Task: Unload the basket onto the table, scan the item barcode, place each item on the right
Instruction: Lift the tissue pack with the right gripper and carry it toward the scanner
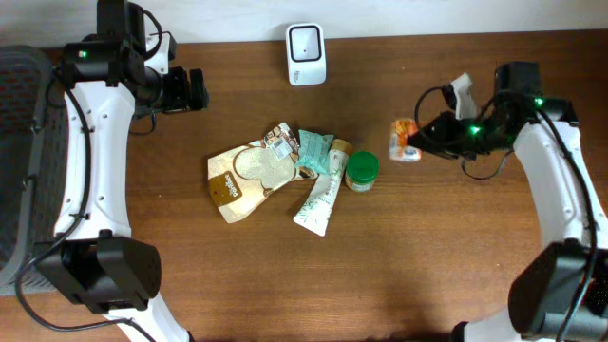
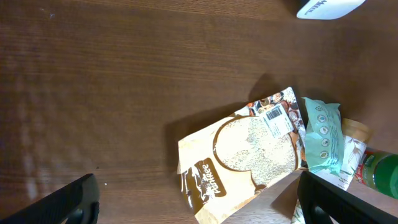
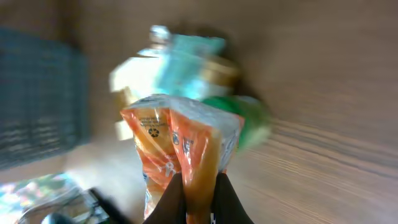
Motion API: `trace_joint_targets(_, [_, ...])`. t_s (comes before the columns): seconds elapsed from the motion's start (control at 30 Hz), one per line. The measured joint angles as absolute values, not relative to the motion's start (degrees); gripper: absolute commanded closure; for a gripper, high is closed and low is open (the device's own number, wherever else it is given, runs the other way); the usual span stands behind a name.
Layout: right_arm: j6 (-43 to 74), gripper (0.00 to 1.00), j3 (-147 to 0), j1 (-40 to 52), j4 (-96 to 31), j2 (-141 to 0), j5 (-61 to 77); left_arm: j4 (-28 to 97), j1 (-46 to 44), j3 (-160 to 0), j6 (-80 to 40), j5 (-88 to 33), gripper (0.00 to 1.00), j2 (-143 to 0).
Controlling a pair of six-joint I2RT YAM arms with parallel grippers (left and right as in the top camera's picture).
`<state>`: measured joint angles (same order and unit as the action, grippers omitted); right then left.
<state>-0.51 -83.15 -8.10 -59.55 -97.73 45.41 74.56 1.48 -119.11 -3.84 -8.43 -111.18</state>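
Right tool [image 3: 198, 200] clenched on the bottom edge of the orange packet [image 3: 180, 140]; fingers [image 3: 225, 198] pinched tight with the film bunched between them; left tool [image 1: 201, 89] released, jaws wide, hanging over bare surface [image 1: 285, 275] near the far-left corner, holding nothing.

Packet [image 1: 406, 141] sat at the tip of the right tool [image 1: 419, 142], right of centre; it looked lifted clear of the surface but the overhead view did not settle that. Scanner [image 1: 306, 54], the white unit at the far edge, was well apart from the packet, further left and further back. The rest of the items lay in a heap mid-surface: brown pouch [image 1: 247, 173], teal sachet [image 1: 313, 152], green-lidded jar [image 1: 362, 171], long white sachet [image 1: 318, 201]; grey basket [image 1: 19, 161] at the left edge.

Progress, judged: pick done, one item singled out of the heap and gripped; scan not done; left to do were the carry across to the scanner and turning the code face toward it.

Orientation: in the right wrist view the packet's long axis ran straight out from the fingers, gripped end nearest the camera, free end pointing away toward the heap; from overhead it read shorter and more far-to-near, so it was probably tilted, exact angle unclear. A printed orange face with a small round mark faced the wrist camera; no barcode was seen on it, the view was blurred; the code might have been on the hidden side. The only clear barcode label [image 2: 277, 119] was on the brown pouch.
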Motion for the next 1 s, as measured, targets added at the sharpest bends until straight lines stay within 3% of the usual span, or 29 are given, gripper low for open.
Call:
trace_joint_targets(0.27, [-2.0,0.96,-83.2,-4.0,-49.1,-99.0,68.7,74.6,1.5,-119.1,-3.8,-8.4,0.01,-111.2])
trace_joint_targets(0.47, [-1.4,0.96,-83.2,-2.0,-48.6,-101.9,82.3,74.6,1.5,-119.1,-3.8,-8.4,0.01,-111.2])
trace_joint_targets(1.0, [15.1,0.96,-83.2,0.4,-48.6,-102.0,86.9,74.6,1.5,-119.1,-3.8,-8.4,0.01,-111.2])
